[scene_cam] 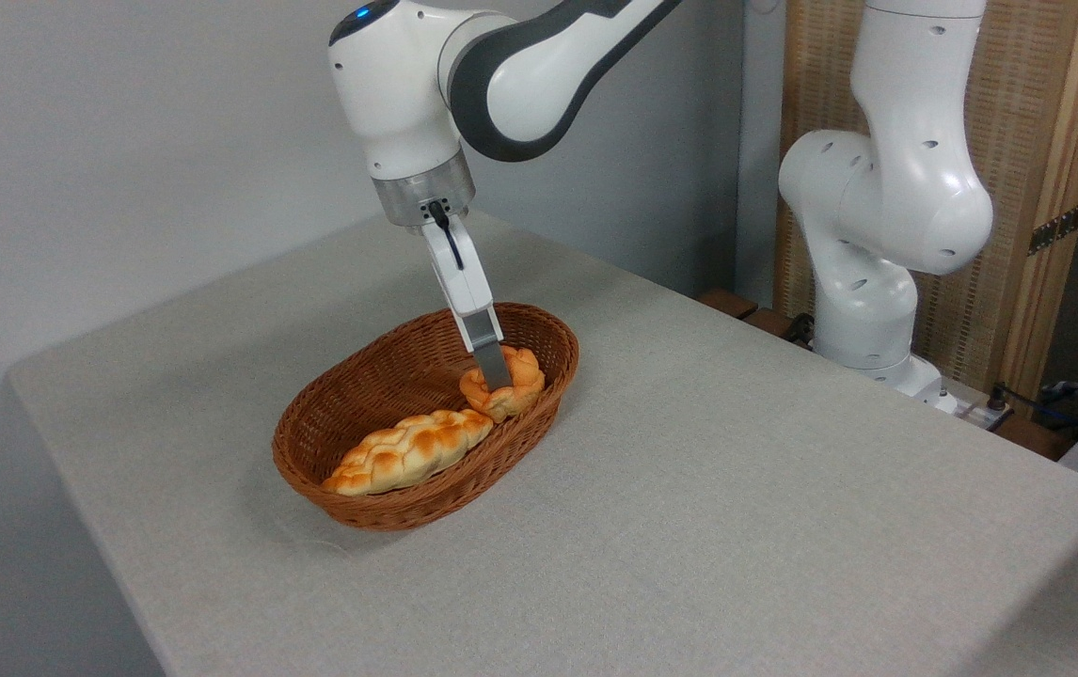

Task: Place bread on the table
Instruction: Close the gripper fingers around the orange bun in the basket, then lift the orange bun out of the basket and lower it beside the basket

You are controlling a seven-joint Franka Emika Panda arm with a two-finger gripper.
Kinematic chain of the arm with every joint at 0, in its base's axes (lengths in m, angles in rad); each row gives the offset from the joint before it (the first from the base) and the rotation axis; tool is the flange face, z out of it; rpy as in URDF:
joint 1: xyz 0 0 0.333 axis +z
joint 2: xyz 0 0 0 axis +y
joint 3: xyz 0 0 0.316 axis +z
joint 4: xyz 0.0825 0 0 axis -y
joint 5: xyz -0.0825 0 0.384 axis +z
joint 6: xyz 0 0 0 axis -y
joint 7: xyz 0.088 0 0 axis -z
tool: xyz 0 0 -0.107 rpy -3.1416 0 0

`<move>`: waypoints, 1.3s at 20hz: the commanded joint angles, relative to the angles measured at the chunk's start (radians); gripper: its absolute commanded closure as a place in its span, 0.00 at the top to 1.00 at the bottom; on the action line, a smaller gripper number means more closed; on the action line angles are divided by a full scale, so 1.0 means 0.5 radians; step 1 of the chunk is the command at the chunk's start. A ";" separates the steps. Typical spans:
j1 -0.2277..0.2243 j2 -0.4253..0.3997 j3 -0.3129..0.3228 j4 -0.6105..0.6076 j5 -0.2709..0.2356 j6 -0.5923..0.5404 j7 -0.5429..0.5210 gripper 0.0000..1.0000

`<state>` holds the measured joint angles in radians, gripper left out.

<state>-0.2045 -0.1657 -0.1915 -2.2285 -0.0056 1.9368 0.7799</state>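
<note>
Bread (pixel 506 387) sits inside wicker basket (pixel 365 428), at basket's right end, against the near-right wall, top roughly level w/ rim. Basket rests on surface (pixel 737 489), left of centre, nearer the far-left edge than the right corner. Braided loaf (pixel 407 451) also in basket, lying lengthwise along near side, its right tip touching or just beside the bread. Arm reaches down from upper frame, wrist tilted, hand (pixel 494 369) lowered into basket directly over the bread. Only one finger (pixel 492 362) visible from this angle, seen edge-on, grey tip overlapping bread's top centre; second finger hidden behind it. Cannot tell whether fingers are apart, together or gripping the bun. Bread not lifted, appears to rest in basket. Arm base (pixel 868 320) stands off the surface's far-right edge.
</note>
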 commanded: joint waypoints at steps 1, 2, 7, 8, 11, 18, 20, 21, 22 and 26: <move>-0.005 -0.009 -0.001 -0.004 0.008 0.007 0.002 0.24; -0.005 -0.009 -0.001 -0.001 0.002 0.007 0.005 0.23; -0.005 -0.015 0.003 0.024 -0.007 -0.020 -0.001 0.16; -0.002 -0.015 0.006 0.057 -0.007 -0.066 -0.001 0.14; 0.004 -0.015 0.021 0.103 -0.010 -0.155 0.002 0.14; 0.026 -0.018 0.067 0.241 -0.013 -0.223 -0.016 0.15; 0.026 -0.015 0.146 0.336 -0.010 -0.259 -0.017 0.15; 0.029 -0.009 0.183 0.394 -0.010 -0.293 -0.014 0.15; 0.035 0.006 0.235 0.459 -0.010 -0.318 -0.007 0.15; 0.041 0.083 0.444 0.634 0.017 -0.321 0.026 0.19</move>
<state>-0.1783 -0.1665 -0.0422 -1.9905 -0.0056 1.8060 0.7795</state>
